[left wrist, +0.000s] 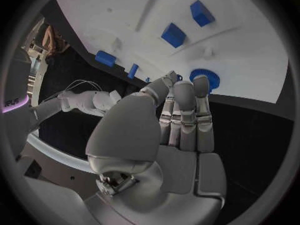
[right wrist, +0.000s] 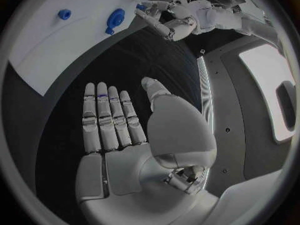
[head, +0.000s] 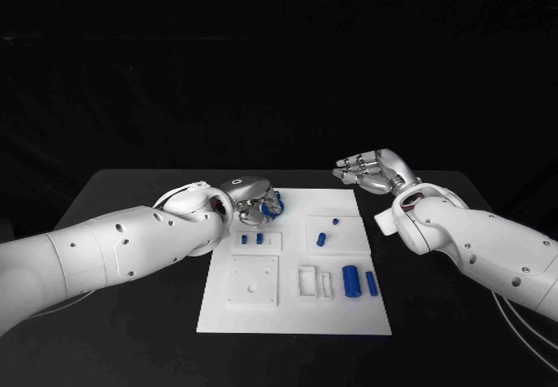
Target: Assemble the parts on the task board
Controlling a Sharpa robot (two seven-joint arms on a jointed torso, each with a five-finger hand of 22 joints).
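Note:
The white task board (head: 297, 310) lies mid-table. At its far left corner lies a blue gear-like round part (head: 276, 207), also in the left wrist view (left wrist: 209, 80) and the right wrist view (right wrist: 115, 19). My left hand (head: 254, 200) reaches over that corner with its fingers (left wrist: 185, 112) bent toward the thumb and close together, tips at the gear's rim; I cannot tell if they touch it, and it holds a small blue part between thumb and finger. My right hand (head: 372, 171) hovers raised beyond the board's far right corner, palm (right wrist: 125, 150) flat and fingers close together, holding nothing.
Other blue parts sit on the board: two small ones (head: 252, 239) left of centre, two more (head: 322, 239) right of centre, and upright bars (head: 350, 281) near the right edge. Blue blocks (left wrist: 173, 34) lie nearer me than the gear. Black table surrounds the board.

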